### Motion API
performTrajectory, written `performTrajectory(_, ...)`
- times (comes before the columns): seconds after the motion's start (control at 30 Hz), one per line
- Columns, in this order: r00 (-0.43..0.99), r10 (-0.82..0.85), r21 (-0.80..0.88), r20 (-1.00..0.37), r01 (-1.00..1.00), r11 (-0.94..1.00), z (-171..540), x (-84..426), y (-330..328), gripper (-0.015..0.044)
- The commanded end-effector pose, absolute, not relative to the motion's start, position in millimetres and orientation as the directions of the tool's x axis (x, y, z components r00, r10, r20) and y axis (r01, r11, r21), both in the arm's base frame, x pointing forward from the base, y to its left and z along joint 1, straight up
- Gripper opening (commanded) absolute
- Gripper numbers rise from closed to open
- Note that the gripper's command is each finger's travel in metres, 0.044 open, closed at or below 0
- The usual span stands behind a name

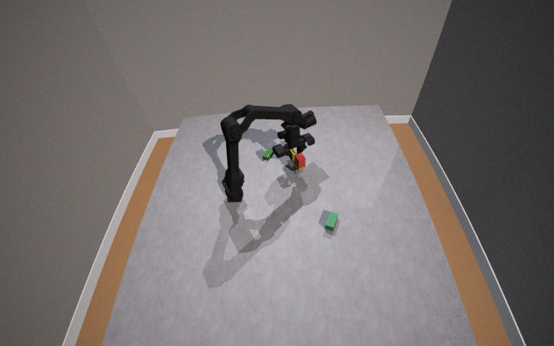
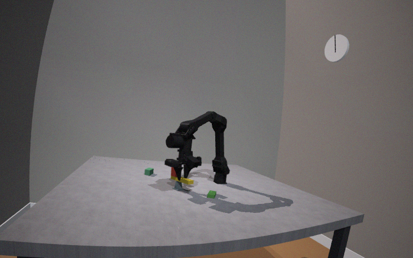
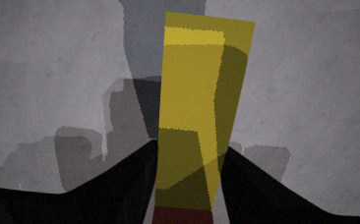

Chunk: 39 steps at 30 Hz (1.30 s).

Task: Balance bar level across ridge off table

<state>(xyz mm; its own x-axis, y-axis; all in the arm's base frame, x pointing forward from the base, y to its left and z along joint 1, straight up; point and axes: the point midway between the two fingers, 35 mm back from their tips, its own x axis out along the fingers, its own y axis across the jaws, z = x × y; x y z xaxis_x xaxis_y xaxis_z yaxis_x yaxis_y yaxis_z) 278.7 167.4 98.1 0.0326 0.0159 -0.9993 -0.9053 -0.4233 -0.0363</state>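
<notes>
The yellow bar has a red block standing on one end. My gripper points down and is shut on the bar, with a finger on each long side near the red block. The bar looks about level and is off the table. The blue-grey ridge stands under the bar, nearer its red-block end. The bar's underside is at or just over the ridge's top; I cannot tell whether they touch.
A bright green block lies on the table on the side of the bar's bare end. A darker green block lies farther off, on the red block's side.
</notes>
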Motion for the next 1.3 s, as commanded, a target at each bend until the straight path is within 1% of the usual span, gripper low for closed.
performTrajectory(0.0, 0.028, 0.017, -0.033, -0.999, -0.906, -0.422, 95.6, 277.8, 167.4, 0.0)
performTrajectory(1.27, 0.028, 0.017, -0.033, -0.999, -0.906, -0.422, 92.4, 277.5, 167.7, 0.0)
